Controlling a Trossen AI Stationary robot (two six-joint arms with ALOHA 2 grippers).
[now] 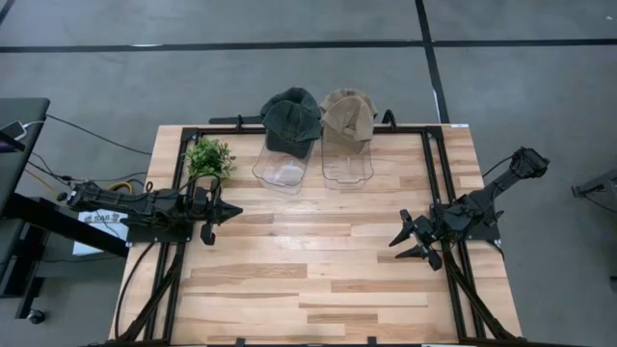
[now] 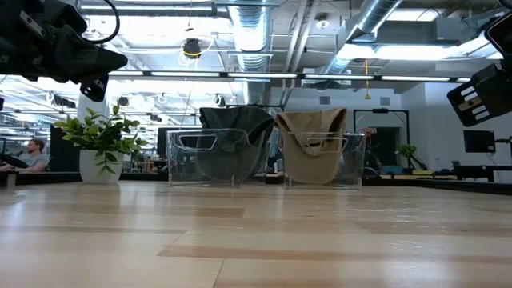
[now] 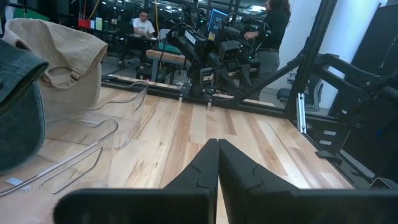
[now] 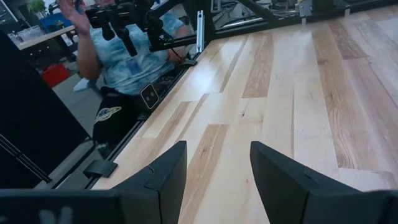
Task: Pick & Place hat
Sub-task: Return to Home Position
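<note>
Smooth wood table (image 1: 318, 280); clear, probably plastic left bin (image 1: 280, 173) and right bin (image 1: 345, 170); matt cloth dark cap (image 1: 291, 118), tan cap (image 1: 347, 112).

floor: grey concrete floor (image 1: 289, 77), dark lines crossing it | furniture: my light wood table (image 1: 328, 280), dark desk (image 1: 19, 125) off its left edge | overhead: bare silver ducts (image 2: 256, 32), bright strip lights (image 2: 384, 50) | beyond: seated person (image 2: 32, 154), dark monitor (image 2: 478, 141)

I have bare tabletop (image 1: 318, 280) from centre to 6 o'clock; the left bin (image 1: 280, 174) and right bin (image 1: 347, 172) block 12 o'clock, the potted plant (image 1: 208, 157) crowds 10.
</note>
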